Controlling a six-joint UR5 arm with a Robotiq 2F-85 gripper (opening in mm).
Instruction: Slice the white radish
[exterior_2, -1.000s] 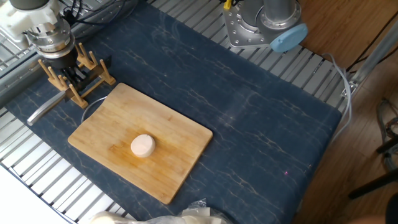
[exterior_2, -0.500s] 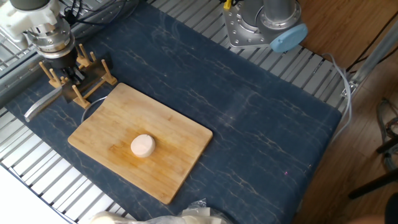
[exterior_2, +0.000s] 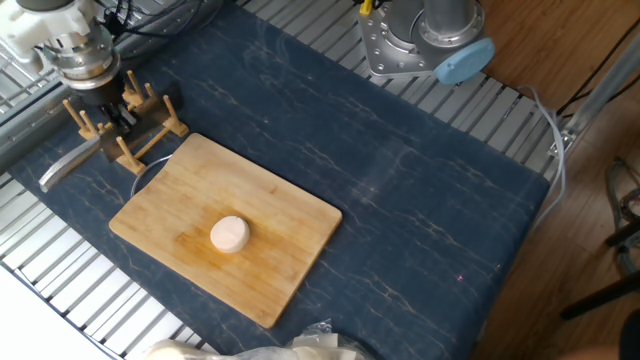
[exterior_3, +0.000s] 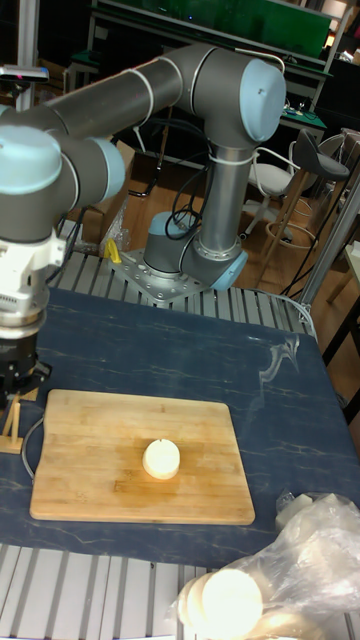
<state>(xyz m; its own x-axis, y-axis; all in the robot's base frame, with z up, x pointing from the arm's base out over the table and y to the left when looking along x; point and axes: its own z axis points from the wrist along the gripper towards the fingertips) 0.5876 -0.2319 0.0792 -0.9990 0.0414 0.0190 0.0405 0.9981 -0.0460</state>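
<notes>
Change: over the last second the gripper (exterior_2: 108, 112) has risen a little at the wooden rack (exterior_2: 125, 125), and the knife's grey blade (exterior_2: 68, 166) has tilted a little but is still between the rack's pegs; the radish has not moved.
Gripper: sits down among the rack's pegs, apparently on the knife's handle; the pegs and the wrist hide the fingertips, so it cannot be told whether the fingers are closed on the handle or apart.
Radish: the white radish (exterior_2: 229, 234), one round cream puck lying flat, rests near the middle of the cutting board (exterior_2: 290, 225), well clear of all four board edges; in the tall view it shows at (exterior_3: 161, 458).
Key relation: from the rack, the radish lies down the board toward the camera and to the right, well apart from the gripper; being round, it has no long axis, so any cut line across its top would serve.
Board: its far-left corner sits just beside the rack; bare wood surrounds the radish on every side, with most open room on the left half.
Room to move: the blue mat (exterior_2: 420, 200) right of the board holds nothing; the plastic wrap (exterior_3: 300, 560) lies past the board's near-right corner, away from the direct path.
Judged step: drawing the knife out of the rack; cutting has not begun.
</notes>
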